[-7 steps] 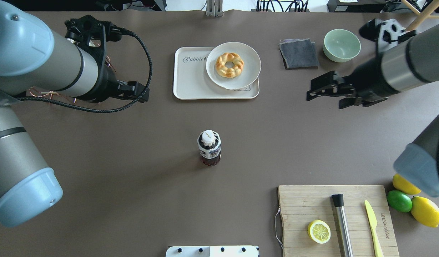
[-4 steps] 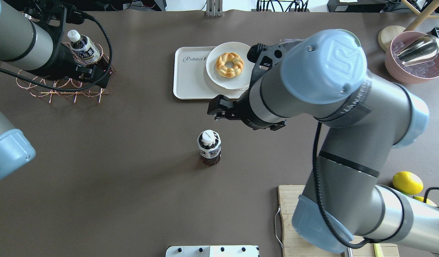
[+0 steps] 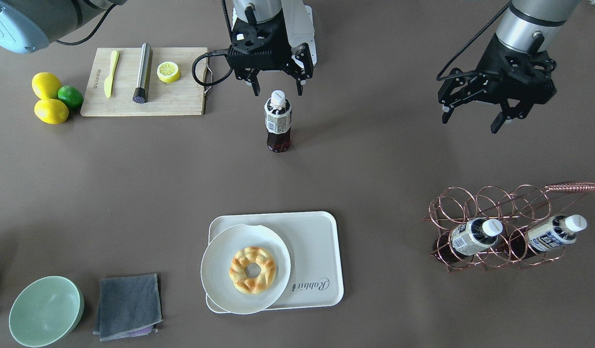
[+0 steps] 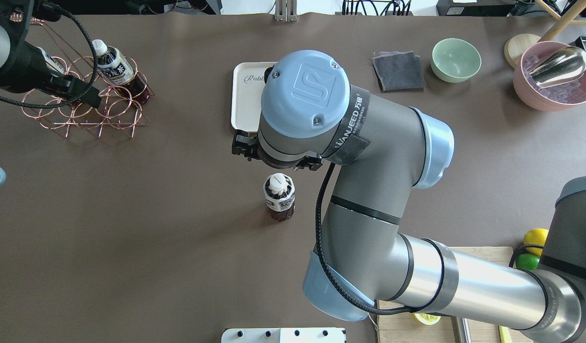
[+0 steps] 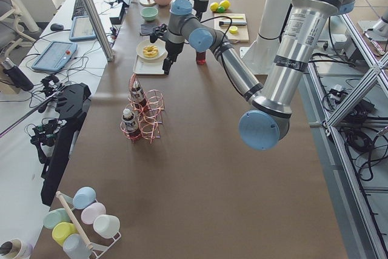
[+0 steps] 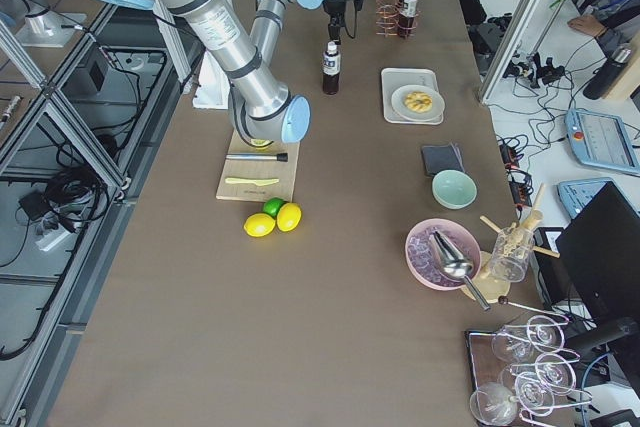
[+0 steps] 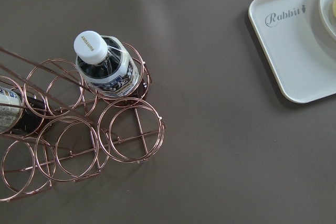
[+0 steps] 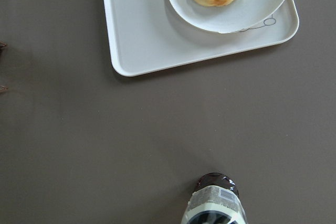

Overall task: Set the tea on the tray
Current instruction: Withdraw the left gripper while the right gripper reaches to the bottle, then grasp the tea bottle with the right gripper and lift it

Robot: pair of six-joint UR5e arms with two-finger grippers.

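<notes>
Front-facing view: our right gripper (image 3: 277, 88) hangs unclenched by the small clear bottle of brown tea (image 3: 278, 123); descending off-centre, we might topple it.

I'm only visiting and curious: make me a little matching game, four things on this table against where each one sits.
Things:
1. bread ring
2. lemon slice
3. upright tea bottle
4. green bowl

Places:
A. on the wooden board
B. alone on the bare table
C. on the white plate
D. next to the grey cloth

Pairs: 1-C, 2-A, 3-B, 4-D
</notes>
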